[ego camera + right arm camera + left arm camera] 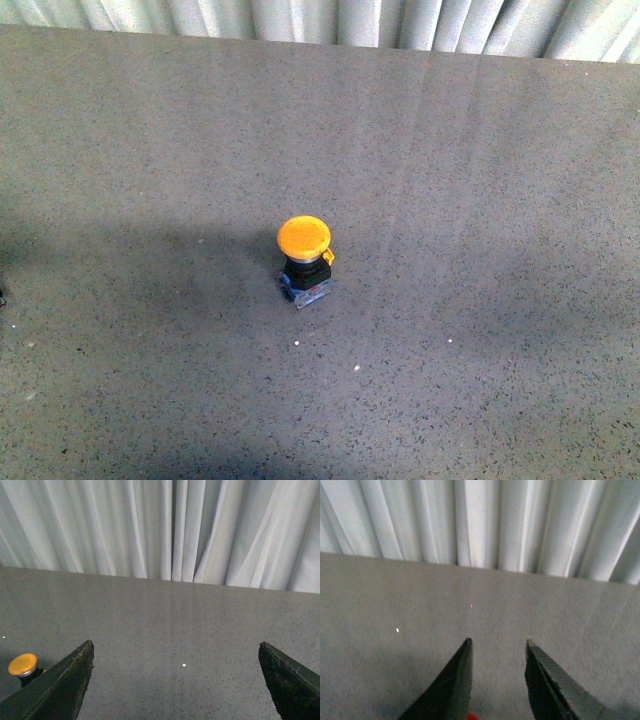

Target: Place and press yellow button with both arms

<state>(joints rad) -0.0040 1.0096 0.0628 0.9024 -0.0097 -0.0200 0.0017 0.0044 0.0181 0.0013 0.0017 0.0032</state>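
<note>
The yellow button [304, 259] stands upright near the middle of the grey speckled table, with its orange-yellow cap on top, a black collar and a bluish base. Neither arm shows in the front view. In the right wrist view the button [22, 666] sits beside one dark finger, outside the wide gap of my right gripper [176, 646], which is open and empty. My left gripper [497, 641] is partly closed, its dark fingers pointing over bare table toward the curtain, with nothing between them. The button does not show in the left wrist view.
A pale pleated curtain [330, 22] hangs behind the far edge of the table [480, 150]. A few small white specks [357, 369] lie on the surface in front of the button. A small red patch [472, 716] shows at the frame edge between the left fingers.
</note>
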